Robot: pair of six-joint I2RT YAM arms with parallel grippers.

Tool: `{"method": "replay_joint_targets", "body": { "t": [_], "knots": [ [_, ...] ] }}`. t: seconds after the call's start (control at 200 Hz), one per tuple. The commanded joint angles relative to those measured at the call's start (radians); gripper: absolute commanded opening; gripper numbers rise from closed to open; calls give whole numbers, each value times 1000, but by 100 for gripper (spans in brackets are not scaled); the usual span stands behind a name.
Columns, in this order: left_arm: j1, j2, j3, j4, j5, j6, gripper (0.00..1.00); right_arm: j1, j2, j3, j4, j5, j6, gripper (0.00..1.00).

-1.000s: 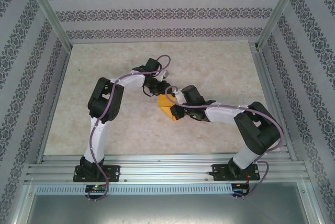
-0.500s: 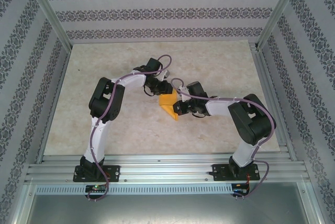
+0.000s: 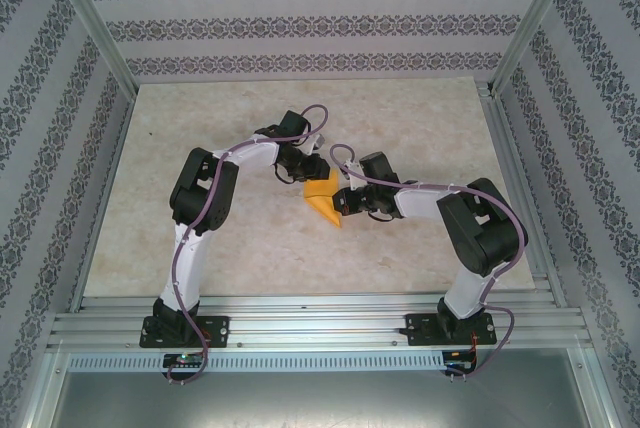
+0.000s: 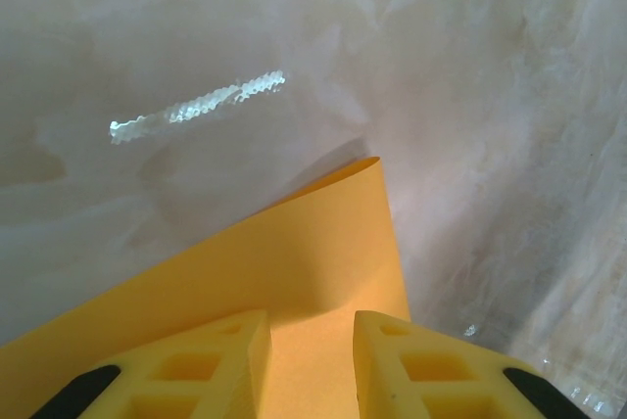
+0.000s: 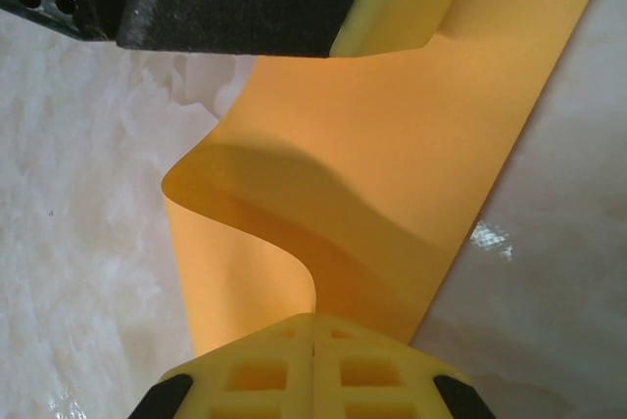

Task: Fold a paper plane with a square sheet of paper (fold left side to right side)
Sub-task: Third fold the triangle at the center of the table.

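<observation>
One square sheet of paper point(image 3: 322, 196) is sitting near the middle of the desk point(image 3: 200, 138), between my two arms; it is showing as thin, plain orange-yellow stock, matte and unmarked, with an angular outline that is narrowing to a point on the near side. From my right wrist the sheet point(image 5: 411, 145) is not lying flat; one long straight edge is running along the desk, while the opposite edge is curling up in a smooth wave and casting a soft shadow on itself. My right end effector point(image 5: 313, 336) is clenched, its yellow lattice-patterned fingers point(image 5: 255, 375) pressing together with no gap; the raised curl of paper is meeting their seam, so I am pinching the sheet there. My left end effector point(image 4: 312, 341) is released, its fingers point(image 4: 196, 370) standing a little apart over the paper point(image 4: 294, 253), which is showing through the gap; one pointed corner of the sheet is reaching out ahead of them across the desk. Seen from above, my left end effector point(image 3: 312, 170) is hovering at the far edge of the sheet and my right end effector point(image 3: 342, 203) is working at its right side. Pale marbled stone patterning is covering the desk, glossy enough to be throwing back a bright streak of light.
</observation>
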State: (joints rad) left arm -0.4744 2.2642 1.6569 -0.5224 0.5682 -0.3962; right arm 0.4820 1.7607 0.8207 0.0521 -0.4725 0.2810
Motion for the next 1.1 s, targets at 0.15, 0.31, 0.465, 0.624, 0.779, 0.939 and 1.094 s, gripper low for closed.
{"method": "replay_joint_targets", "body": {
  "t": [0.15, 0.31, 0.465, 0.624, 0.779, 0.939, 1.094],
  "knots": [
    [-20, 43, 4, -48, -36, 29, 31, -7, 27, -8, -1, 12, 35, 0],
    [-21, 44, 4, -48, -37, 28, 31, -7, 5, -38, 16, 34, 47, 0],
    [-21, 42, 4, -50, -39, 30, 31, -8, 12, -31, 17, 44, 54, 0],
    [-20, 41, 4, -50, -41, 29, 31, -9, 15, -16, 5, 54, 53, 0],
    [-21, 40, 3, -50, -40, 29, 31, -13, 11, -7, 3, 51, 53, 0],
    [-20, 40, 3, -50, -42, 29, 31, -13, 5, -3, 5, 43, 53, 0],
    [-21, 40, -2, -48, -43, 29, 31, -16, -19, -8, 13, 37, 64, 0]
  ]
}}
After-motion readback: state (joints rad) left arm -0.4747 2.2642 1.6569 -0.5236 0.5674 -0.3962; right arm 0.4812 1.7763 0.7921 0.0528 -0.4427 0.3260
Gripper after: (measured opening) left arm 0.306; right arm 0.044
